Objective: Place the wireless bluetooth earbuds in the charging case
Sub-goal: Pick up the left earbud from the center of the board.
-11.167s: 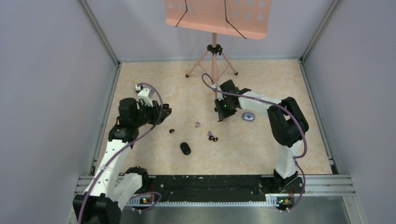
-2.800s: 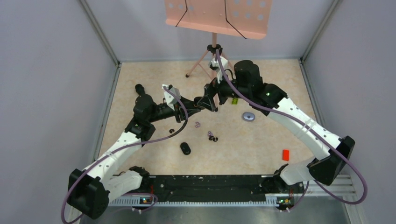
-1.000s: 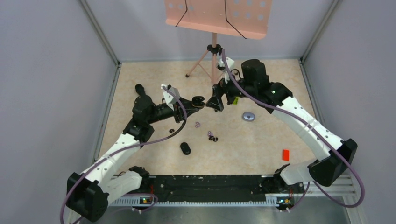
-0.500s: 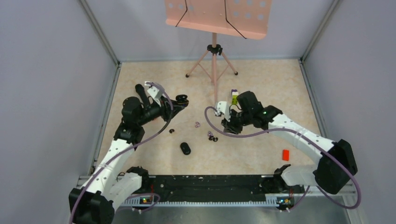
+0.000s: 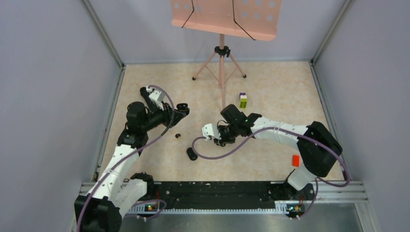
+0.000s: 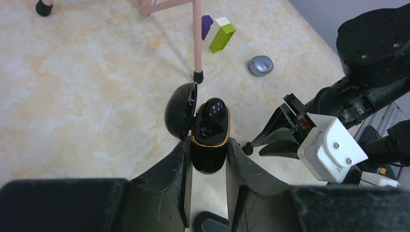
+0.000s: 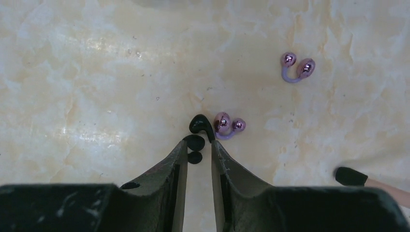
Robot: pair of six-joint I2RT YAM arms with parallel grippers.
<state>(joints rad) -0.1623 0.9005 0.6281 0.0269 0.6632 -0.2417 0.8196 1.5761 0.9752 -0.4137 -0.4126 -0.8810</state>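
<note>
My left gripper (image 6: 208, 147) is shut on the black charging case (image 6: 209, 129), gold-rimmed, with its lid hinged open to the left; it hangs above the table at the left (image 5: 182, 107). My right gripper (image 7: 198, 146) is down at the table, its narrow jaws part open over a black earbud (image 7: 195, 142); one lobe shows by the left finger and the curved stem by the right. A pale purple earbud (image 7: 227, 125) lies touching that stem, and another purple earbud (image 7: 296, 67) lies further off. In the top view the right gripper (image 5: 220, 140) hides them. A lone black earbud (image 5: 177, 136) lies below the case.
A closed black case (image 5: 192, 153) lies near the right wrist camera. A grey-blue case (image 6: 261, 65) and a green-and-purple block (image 5: 243, 100) sit further back. The music stand (image 5: 222, 53) has a foot close by (image 7: 350, 176). A red piece (image 5: 295, 160) lies at the right.
The right arm has swung from the raised case down to the table and its jaws have narrowed from wide open over the black earbud. The left arm has drawn back left with the case.
</note>
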